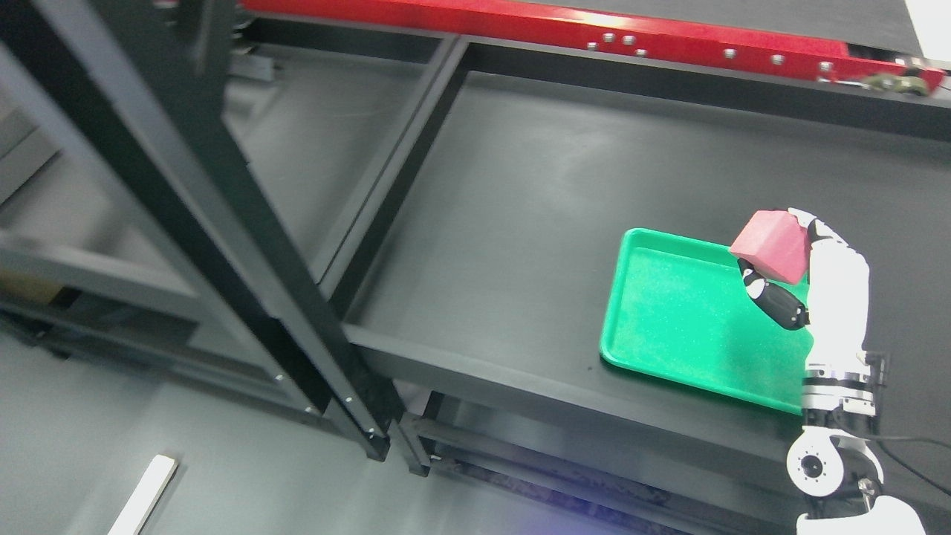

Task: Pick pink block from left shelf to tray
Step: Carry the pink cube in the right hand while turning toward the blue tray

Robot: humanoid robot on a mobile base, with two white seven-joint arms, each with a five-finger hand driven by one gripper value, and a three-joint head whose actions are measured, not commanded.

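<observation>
My right hand [780, 267] rises from the lower right and is shut on the pink block [770, 244], held tilted between thumb and fingers. Block and hand hover over the right part of the green tray [669, 319], which lies flat on the black shelf surface [535, 223]. I cannot tell how far above the tray the block is. The left arm does not show.
A black shelf frame post [223, 223] crosses diagonally at the left. A red beam [594, 30] runs along the back of the shelf. On the grey floor at lower left lies a white strip [145, 494].
</observation>
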